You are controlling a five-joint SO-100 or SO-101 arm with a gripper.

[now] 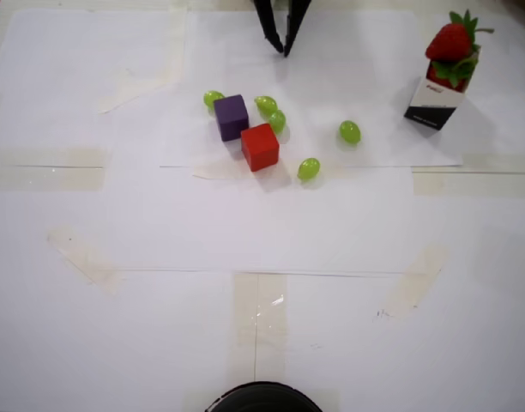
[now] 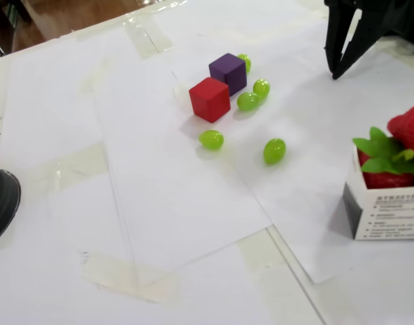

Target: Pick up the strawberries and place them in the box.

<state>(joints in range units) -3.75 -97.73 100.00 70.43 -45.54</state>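
Strawberries piled in the box, topmost fruit protruding above its rim; red cube well apart from the box, touching the purple cube; green grapes scattered around both cubes; gripper well clear of the box, empty, fingers slightly spread with tips close together.

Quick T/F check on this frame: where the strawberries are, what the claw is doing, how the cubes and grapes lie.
1. Strawberries sit piled in the box. True.
2. The claw grips a grape. False: it holds nothing and its tips stand slightly apart, clear of the grapes.
3. The red cube touches the purple cube. True, at a corner.
4. A strawberry lies loose on the table. False: none is seen outside the box.
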